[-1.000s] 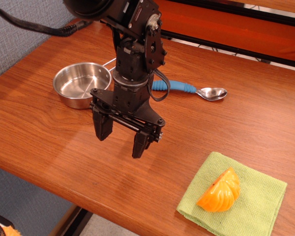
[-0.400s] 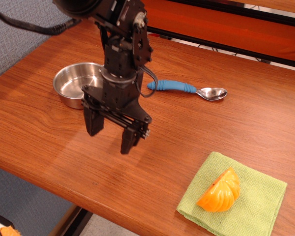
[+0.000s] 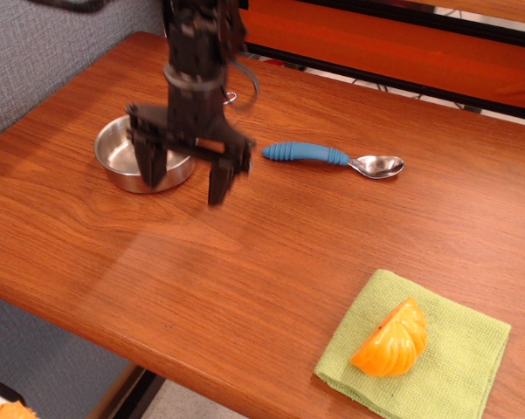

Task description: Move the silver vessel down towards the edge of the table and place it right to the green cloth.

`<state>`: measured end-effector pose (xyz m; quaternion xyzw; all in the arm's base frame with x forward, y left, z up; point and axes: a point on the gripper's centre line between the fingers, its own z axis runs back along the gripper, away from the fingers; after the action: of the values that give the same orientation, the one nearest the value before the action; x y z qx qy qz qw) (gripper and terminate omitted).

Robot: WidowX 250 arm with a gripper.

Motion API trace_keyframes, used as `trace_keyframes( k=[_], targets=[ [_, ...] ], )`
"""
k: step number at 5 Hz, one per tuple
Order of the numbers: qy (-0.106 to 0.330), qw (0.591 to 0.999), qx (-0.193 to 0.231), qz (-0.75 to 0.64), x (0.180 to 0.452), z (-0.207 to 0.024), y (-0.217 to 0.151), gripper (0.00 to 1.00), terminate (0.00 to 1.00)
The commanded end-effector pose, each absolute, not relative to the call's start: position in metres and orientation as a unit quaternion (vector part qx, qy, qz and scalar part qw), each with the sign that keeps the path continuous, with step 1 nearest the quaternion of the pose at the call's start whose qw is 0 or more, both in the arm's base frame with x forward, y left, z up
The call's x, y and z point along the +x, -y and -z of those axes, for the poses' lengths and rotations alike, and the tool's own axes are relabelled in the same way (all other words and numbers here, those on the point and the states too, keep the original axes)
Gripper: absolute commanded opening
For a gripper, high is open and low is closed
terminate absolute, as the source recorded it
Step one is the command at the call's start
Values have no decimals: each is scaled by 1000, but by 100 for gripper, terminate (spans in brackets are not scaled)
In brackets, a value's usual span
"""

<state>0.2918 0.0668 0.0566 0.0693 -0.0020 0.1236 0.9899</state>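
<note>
We read no brand, label or writing on anything here. The silver vessel [image 3: 127, 157] is a small, round, shallow pan of shiny steel, and we see the light reflected on its inner wall. It sits on the far left part of the table [image 3: 271, 253], well apart from the near edge. A thin wire loop shows just behind it, mostly hidden by the arm.

The gripper [image 3: 185, 173] hangs over the vessel's right side. Its fingers are spread wide and hold nothing: one finger [image 3: 150, 166] shows in front of the pan's rim, while the other finger [image 3: 219, 181] is past the rim over bare wood. The gripper is blurred, so we cannot tell whether a finger touches the pan.

To the right of the vessel lies a blue-handled metal spoon [image 3: 334, 158], its handle pointing towards the pan and its bowl to the right. The green cloth [image 3: 454, 371] lies at the near right, close to the table's edge and well apart from the vessel. An orange ridged plastic wedge [image 3: 390, 339] rests on the cloth.
</note>
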Motion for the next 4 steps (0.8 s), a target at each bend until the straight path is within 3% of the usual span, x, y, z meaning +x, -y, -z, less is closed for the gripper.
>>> trace_keyframes(
  k=[1, 3, 4],
  targets=[
    [25, 973, 65, -219, 341, -71, -115, 100, 0],
    [45, 970, 70, -227, 370, -70, -115, 100, 0],
    [30, 970, 72, -231, 374, -58, -114, 100, 0]
  ],
)
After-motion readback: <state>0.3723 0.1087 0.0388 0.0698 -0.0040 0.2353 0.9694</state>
